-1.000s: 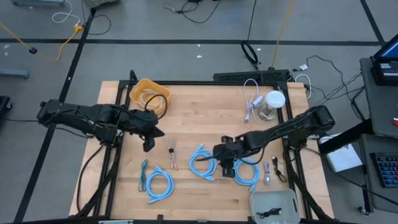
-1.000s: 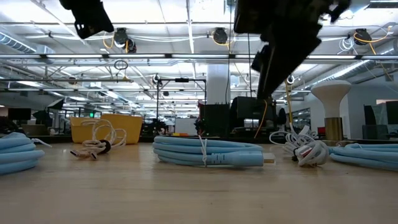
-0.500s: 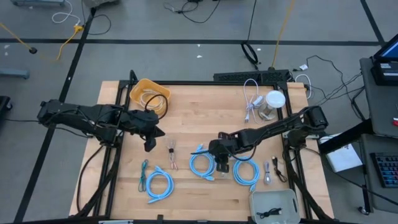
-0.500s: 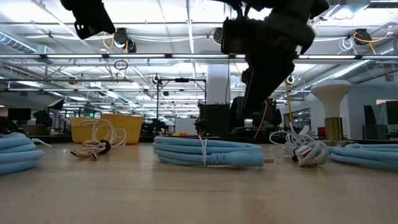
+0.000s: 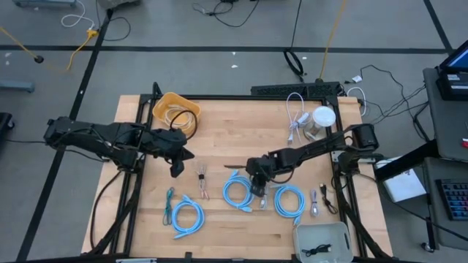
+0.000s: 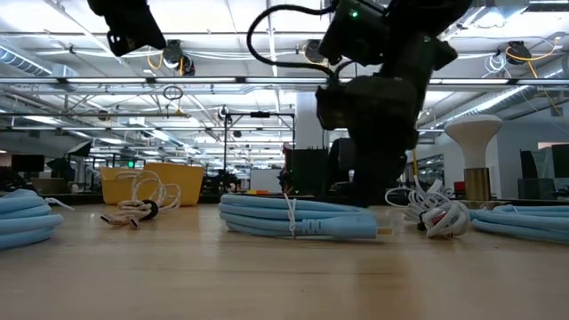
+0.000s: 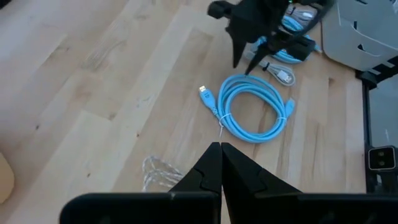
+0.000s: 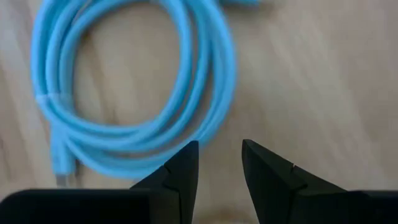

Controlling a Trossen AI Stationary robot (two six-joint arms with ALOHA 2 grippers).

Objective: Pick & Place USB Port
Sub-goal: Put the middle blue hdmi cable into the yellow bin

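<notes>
Right hand (image 8: 219, 163) part-open, empty

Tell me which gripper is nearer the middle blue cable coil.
The right. The right gripper hangs open at the edge of the middle blue cable coil, empty. The left gripper waits shut well off toward the yellow bin, apart from it.

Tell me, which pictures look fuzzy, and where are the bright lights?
Right wrist view: the blue cable is smeared and soft, while the right tool looks sharp. Low view: ceiling lights glow brightly behind, so the arm is a dark shape. High view: even light and soft shadows on the table.
</notes>
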